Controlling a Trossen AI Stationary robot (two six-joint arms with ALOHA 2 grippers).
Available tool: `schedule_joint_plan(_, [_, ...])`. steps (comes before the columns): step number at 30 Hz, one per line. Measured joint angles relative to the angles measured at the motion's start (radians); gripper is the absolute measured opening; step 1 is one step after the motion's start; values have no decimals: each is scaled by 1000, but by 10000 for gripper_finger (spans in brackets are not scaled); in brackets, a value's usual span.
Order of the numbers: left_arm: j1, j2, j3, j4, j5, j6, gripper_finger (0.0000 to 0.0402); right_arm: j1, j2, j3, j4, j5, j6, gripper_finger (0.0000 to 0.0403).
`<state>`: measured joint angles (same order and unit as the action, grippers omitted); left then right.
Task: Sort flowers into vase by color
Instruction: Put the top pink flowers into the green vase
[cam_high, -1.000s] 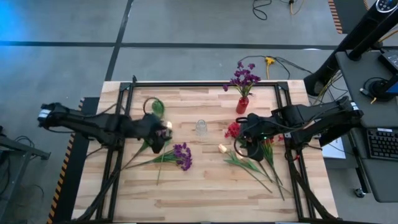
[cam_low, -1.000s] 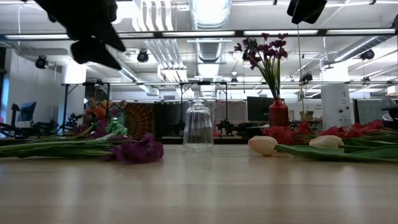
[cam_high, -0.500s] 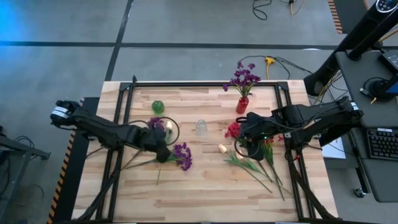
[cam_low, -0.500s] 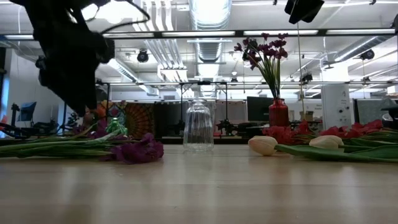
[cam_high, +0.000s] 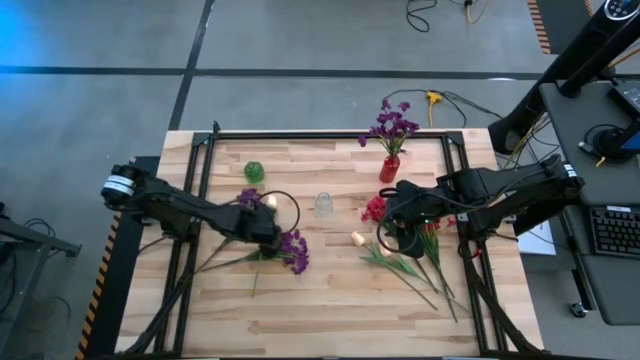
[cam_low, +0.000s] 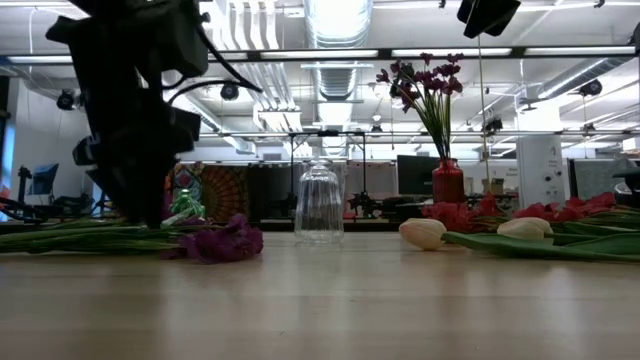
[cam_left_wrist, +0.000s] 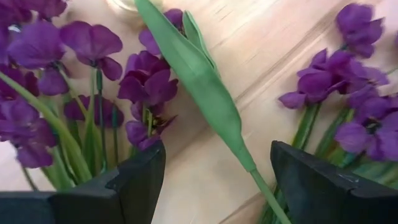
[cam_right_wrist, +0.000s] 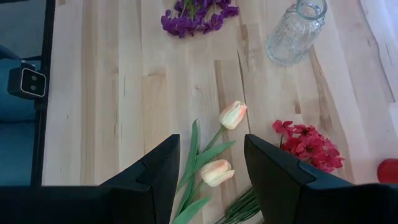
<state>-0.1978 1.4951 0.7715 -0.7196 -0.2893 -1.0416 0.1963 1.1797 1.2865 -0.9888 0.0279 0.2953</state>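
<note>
Wooden slats form the table (cam_high: 330, 300), where the left gripper (cam_left_wrist: 214, 177) hangs low with fingers spread around the white tulip's green stem, apparently lining up a pick. Nearer the red vase (cam_high: 389, 168), the right gripper (cam_high: 405, 238) waits, fingers apart, over the cream tulips (cam_right_wrist: 225, 143) and red flowers (cam_right_wrist: 308, 144).

In the low view the left arm (cam_low: 135, 110) hides part of the purple flowers' stems (cam_low: 90, 238). The left wrist view cuts off the purple blossoms (cam_left_wrist: 146, 81) at its edges, close and blurred.
</note>
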Motion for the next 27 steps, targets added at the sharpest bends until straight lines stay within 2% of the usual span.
schedule_joint_plan(9, [3,62,0,30,0,0,249,0,0,0,6,1,0,171])
schedule_joint_plan(27, [5,66,0,30,0,12,108,0,0,0,7,1,-8,171])
